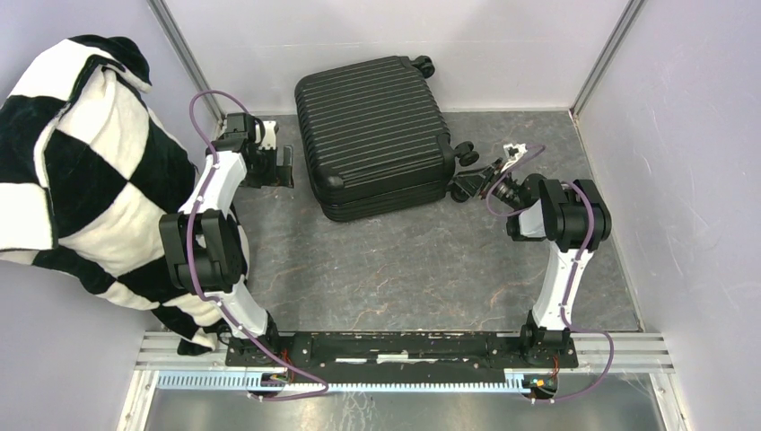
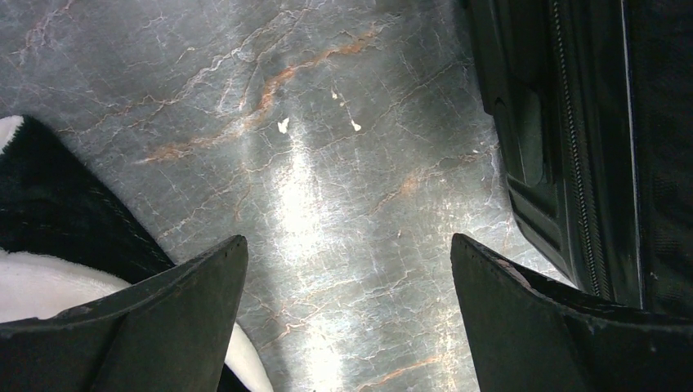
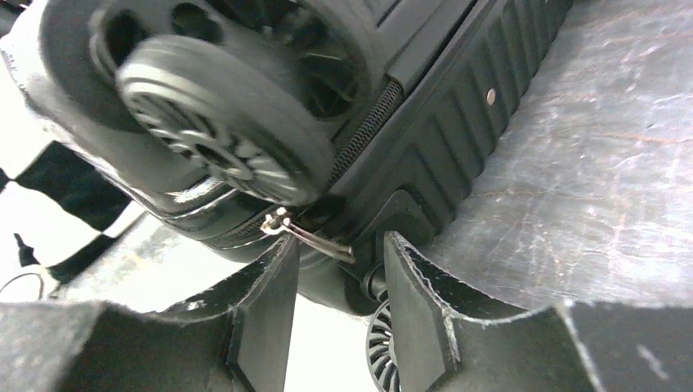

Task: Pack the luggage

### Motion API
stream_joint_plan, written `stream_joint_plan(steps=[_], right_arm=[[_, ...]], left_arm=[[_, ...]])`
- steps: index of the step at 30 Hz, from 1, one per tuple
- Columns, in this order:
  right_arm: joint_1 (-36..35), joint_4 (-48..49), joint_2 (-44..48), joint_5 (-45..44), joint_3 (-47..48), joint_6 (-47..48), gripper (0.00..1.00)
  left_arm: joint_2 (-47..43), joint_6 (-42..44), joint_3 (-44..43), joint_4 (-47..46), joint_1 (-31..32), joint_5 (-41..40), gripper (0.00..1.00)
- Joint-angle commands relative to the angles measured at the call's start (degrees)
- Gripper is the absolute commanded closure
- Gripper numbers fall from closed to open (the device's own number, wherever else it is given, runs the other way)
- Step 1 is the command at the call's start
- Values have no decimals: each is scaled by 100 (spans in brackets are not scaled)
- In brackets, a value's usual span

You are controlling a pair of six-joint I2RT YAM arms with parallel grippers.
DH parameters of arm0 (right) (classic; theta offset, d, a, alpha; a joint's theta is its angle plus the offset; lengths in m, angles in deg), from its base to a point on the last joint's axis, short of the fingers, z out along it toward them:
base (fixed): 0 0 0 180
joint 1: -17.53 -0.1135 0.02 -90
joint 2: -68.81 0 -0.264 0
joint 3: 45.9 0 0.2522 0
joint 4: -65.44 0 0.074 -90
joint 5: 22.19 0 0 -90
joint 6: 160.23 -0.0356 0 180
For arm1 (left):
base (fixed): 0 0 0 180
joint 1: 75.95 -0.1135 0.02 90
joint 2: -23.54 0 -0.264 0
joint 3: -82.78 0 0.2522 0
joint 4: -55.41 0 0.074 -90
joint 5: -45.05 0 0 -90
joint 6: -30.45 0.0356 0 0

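Black luggage [image 1: 372,126] at far table [image 1: 404,269] edge

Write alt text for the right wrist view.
The right gripper, partly open and closing, straddles a small metal zipper pull on the black suitcase, just below a caster wheel. Grey marbled table shows at right, checkered blanket at left.

Pale lilac walls [image 1: 377,27] around a grey marbled tabletop [image 1: 404,269]
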Motion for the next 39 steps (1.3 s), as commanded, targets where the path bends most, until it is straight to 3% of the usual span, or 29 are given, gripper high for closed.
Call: stream_joint_plan(steps=[1,8,16,20,24,29,33,39], right_arm=[[-125,2530,-399,494,353,-981,53],[-161,2703,-322,560,290,-861,64],[-120,1531,44,323,252,390,43],[-112,1282,123,344,341,806,43],[-118,1593,-21,599,617,592,54],[-109,2325,-151,815,716,122,78],[-135,2342,-22,815,498,248,97],[-164,2096,264,816,135,391,100]], left_arm=[[38,-15,18,-95,-76,-35,0],[180,-142,-277,-80,-154,80,0],[257,-204,-465,-21,-258,132,0],[266,-205,-403,-22,-261,147,0],[275,-181,-368,-17,-268,129,0],[297,-134,-343,-16,-272,88,0],[347,-166,-364,-16,-275,108,0],[324,-213,-362,-16,-277,161,0]])
